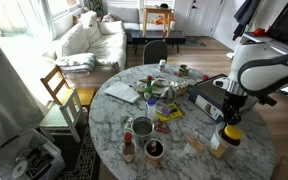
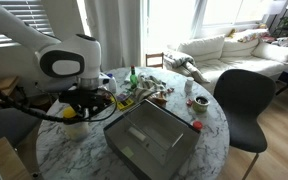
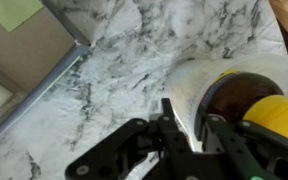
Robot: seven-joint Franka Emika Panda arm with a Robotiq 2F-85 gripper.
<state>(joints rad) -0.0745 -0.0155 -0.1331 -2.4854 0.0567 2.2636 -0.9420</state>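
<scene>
My gripper (image 1: 229, 118) is low over the near edge of a round marble table (image 1: 184, 155). In the wrist view its two black fingers (image 3: 192, 128) are closing on the pale wall of a plastic tub holding a bottle (image 3: 189, 85) with brown contents and a yellow cap (image 3: 279, 120). The same yellow-capped bottle shows right under the gripper in both exterior views (image 1: 224, 138) (image 2: 72, 114). It looks slightly tilted. The arm hides most of the bottle in an exterior view (image 2: 69, 60).
A grey metal box (image 2: 149, 140) (image 1: 209, 95) lies on the table beside the gripper, with its corner in the wrist view (image 3: 29, 60). Small bottles, cups and packets (image 1: 149, 105) crowd the table's middle. A black chair (image 2: 246, 100), a wooden chair (image 1: 59, 90) and a white sofa (image 1: 89, 40) stand around.
</scene>
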